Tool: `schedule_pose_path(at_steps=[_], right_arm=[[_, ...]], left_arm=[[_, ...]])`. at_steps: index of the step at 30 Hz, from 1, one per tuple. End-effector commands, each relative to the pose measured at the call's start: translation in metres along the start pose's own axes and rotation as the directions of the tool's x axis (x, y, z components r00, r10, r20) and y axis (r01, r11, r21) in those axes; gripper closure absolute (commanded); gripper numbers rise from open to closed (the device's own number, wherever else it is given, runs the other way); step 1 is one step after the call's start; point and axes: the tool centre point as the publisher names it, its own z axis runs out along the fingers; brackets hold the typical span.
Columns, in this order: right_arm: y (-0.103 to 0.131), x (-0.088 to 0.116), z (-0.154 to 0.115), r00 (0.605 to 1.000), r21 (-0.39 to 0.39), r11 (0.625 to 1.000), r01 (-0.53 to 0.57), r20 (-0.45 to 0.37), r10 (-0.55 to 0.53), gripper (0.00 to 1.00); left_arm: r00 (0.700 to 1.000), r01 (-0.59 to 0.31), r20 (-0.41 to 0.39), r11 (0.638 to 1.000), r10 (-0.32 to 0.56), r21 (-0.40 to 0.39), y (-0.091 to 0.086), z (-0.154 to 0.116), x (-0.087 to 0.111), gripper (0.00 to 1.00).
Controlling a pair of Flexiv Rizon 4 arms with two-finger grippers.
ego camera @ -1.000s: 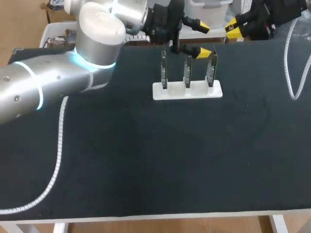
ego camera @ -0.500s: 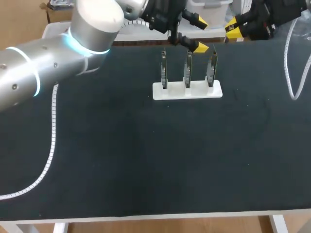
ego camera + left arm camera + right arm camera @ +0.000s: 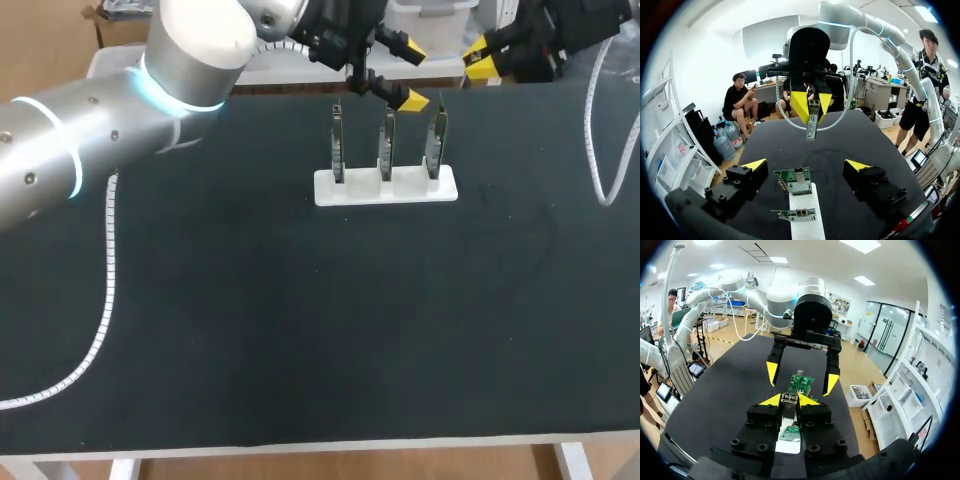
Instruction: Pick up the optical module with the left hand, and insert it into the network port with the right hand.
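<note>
Optical module (image 3: 789, 407) sits clamped between the yellow tips of the right gripper (image 3: 788, 400), hanging just below them over the white holder (image 3: 330, 187) and its three upright circuit boards (image 3: 386, 140). Beyond the boards hangs the left gripper (image 3: 801, 377), jaws spread wide and holding nothing. Against a second ago the left arm sits higher and farther back, its lower tip a little clearer of the board tops; over the last half second it barely shifts. The right gripper keeps its place. I judge the module already in the inserting hand, with only the insertion itself left
</note>
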Motion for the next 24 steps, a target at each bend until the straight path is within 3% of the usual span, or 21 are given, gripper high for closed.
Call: schedule_pose_path(at_steps=[1, 17, 24], right_arm=[[-0.001, 0.0, 0.0, 1.0, -0.001, 1.0, 0.001, 0.001, -0.001, 1.0], [0.006, -0.003, -0.001, 0.999, -0.018, 1.0, 0.001, 0.034, 0.0, 1.0], [0.007, -0.002, 0.011, 0.999, -0.074, 0.997, -0.001, 0.054, 0.005, 1.0]], left_arm=[[1.0, -0.001, -0.003, 1.0, 0.001, 0.0, 0.0, 0.0, 0.0, 0.0], [1.0, -0.001, -0.003, 1.0, 0.001, 0.0, 0.0, 0.0, 0.0, 0.0], [1.0, -0.001, -0.003, 1.0, 0.001, 0.0, 0.0, 0.0, 0.0, 0.0]])
